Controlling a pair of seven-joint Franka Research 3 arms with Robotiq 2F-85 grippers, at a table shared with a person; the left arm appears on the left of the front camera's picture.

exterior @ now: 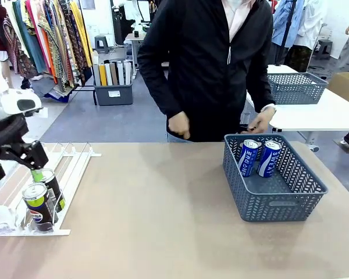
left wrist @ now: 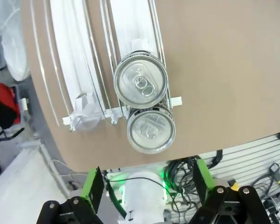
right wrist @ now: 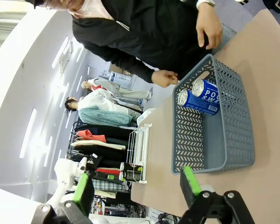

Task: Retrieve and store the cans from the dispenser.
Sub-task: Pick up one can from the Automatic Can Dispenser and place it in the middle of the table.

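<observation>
Two black Pepsi cans (exterior: 38, 203) (exterior: 52, 185) stand one behind the other at the stopper end of the white dispenser (exterior: 72, 165) on the table's left. My left gripper (exterior: 17, 171) hovers open just above them. From the left wrist, their silver tops (left wrist: 140, 84) (left wrist: 150, 130) lie ahead of the open left gripper (left wrist: 148, 184), in the dispenser (left wrist: 79, 70) lane. Two blue cans (exterior: 249, 157) (exterior: 269, 158) lean inside the grey basket (exterior: 273, 200). My right gripper (right wrist: 136, 189) is open and empty, some way off from the basket (right wrist: 189, 135) and its blue cans (right wrist: 203, 95).
A person in a black jacket stands at the far edge, hands (exterior: 177, 125) (exterior: 260, 122) held just behind the basket. A second mesh basket (exterior: 296, 87) sits on a white table behind. The brown tabletop between dispenser and basket is bare.
</observation>
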